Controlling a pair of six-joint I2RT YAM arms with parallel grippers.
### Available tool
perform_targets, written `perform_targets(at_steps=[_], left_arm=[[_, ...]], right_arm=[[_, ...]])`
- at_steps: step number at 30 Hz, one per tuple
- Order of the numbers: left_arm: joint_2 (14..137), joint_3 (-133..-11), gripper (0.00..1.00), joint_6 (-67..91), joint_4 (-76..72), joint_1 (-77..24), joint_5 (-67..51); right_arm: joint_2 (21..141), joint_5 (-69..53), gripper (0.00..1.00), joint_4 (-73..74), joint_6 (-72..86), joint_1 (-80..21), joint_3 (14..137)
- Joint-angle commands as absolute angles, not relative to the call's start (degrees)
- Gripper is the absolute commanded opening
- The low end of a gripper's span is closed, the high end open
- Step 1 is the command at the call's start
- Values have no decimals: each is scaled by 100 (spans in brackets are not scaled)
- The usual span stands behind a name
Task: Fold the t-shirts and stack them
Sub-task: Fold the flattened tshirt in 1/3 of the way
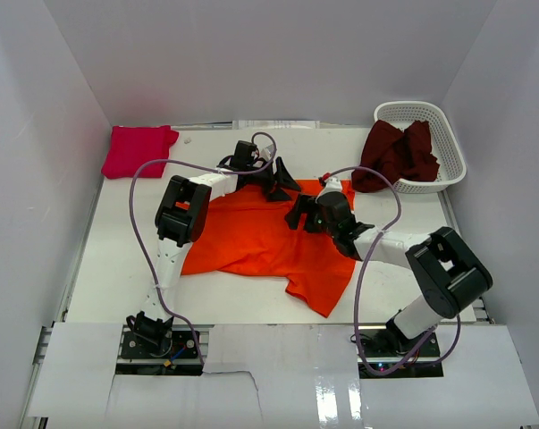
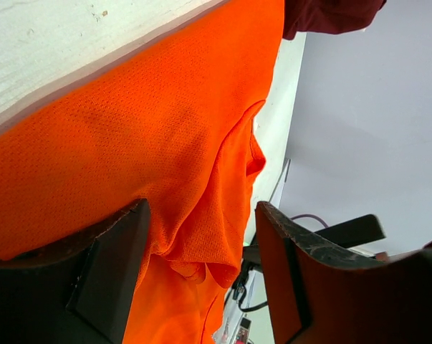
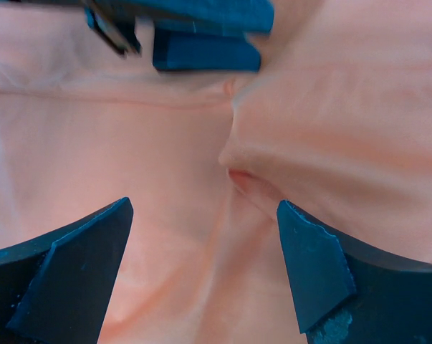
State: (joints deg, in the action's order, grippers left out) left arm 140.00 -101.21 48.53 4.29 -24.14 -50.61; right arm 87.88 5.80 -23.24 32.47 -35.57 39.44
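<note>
Bright orange t-shirt [image 1: 251,237] lies spread on the desk [image 1: 117,259]. Over its far edge, left tool [image 1: 273,183] and right tool [image 1: 298,214] hang with jaws apart, probably poised to pinch the hem for folding.

The orange t-shirt [image 1: 260,237] in the middle of the top view is matt cloth; close up in the left wrist view it shows a fine mesh knit with tiny holes. The magenta t-shirt [image 1: 138,149] at upper left and the maroon t-shirt [image 1: 399,154] at upper right look soft and matt too. The basket [image 1: 450,170] is white plastic lattice with a faint sheen. The table [image 1: 104,268] is white, matt and slightly pitted close up. The fingers [image 2: 108,272] of the left gripper [image 2: 201,215] are dull black with a worn, gritty edge; the right gripper [image 3: 203,208] is the same matt black. A glossy white sheet [image 1: 341,393] along the bottom edge reflects light.
</note>
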Motion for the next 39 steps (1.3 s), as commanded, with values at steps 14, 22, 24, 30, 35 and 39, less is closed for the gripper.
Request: perform_targets(at_steps=[14, 22, 24, 30, 35, 39], left_arm=[[13825, -10266, 73, 4764, 826, -2452, -4869], [13816, -10274, 73, 4720, 870, -2452, -4869], [13808, -10266, 73, 4702, 888, -2452, -4869], [13790, -10248, 73, 4658, 914, -2452, -4860], [13781, -10239, 73, 4641, 914, -2452, -4852], [13772, -10239, 73, 4641, 914, -2452, -4852]], right_arm=[[9685, 2056, 88, -4526, 2936, -4394, 3524], [10212, 2311, 88, -5053, 2804, -4430, 3647], [10283, 2312, 88, -5212, 2734, -4430, 3656], [10301, 2382, 89, -5326, 2663, -4430, 3718], [10152, 2452, 90, -5203, 2575, -4430, 3727], [10090, 2461, 91, -5081, 2479, -4430, 3849]])
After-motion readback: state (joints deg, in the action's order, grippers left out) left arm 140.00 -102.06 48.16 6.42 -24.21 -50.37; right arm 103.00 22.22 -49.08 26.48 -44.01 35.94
